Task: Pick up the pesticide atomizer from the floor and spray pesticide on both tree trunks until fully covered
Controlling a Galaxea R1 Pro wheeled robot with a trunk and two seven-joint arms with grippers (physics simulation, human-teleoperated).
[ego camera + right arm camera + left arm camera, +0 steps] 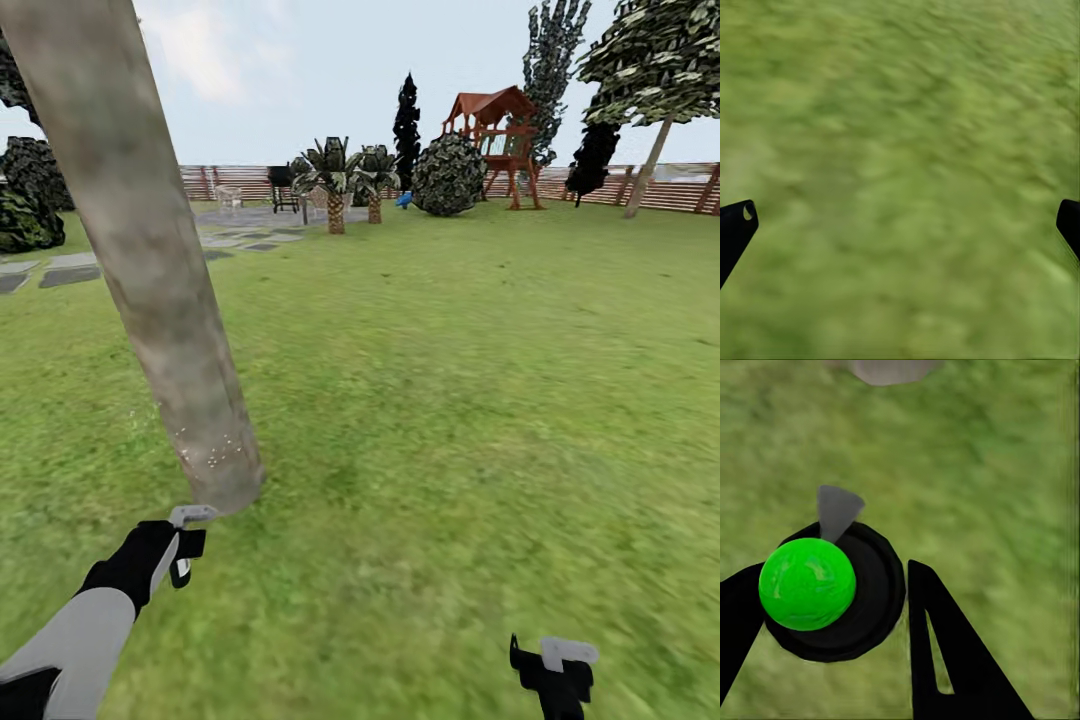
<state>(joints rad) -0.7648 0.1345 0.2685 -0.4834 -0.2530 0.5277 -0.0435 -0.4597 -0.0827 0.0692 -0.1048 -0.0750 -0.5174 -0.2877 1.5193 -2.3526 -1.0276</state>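
Red-roofed wooden play tower (497, 140), round dark bush (449, 175), two short palms (350, 180), black grill (282, 184)

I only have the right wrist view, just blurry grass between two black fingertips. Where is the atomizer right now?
Observer: The left gripper has it. The atomizer, a green ball on a black body, sits between its fingers.
Operator: Is a tree anywhere near it?
Observer: Yes. In the head view a thick grey-tan tree trunk rises just ahead of that gripper, which is close to the trunk's base.
Operator: Any spray on the bark?
Observer: A few pale specks show low on the trunk. The bark above them looks bare.
Operator: And my own arm?
Observer: The right gripper hangs open over the grass, off to the right of the trunk, holding nothing.
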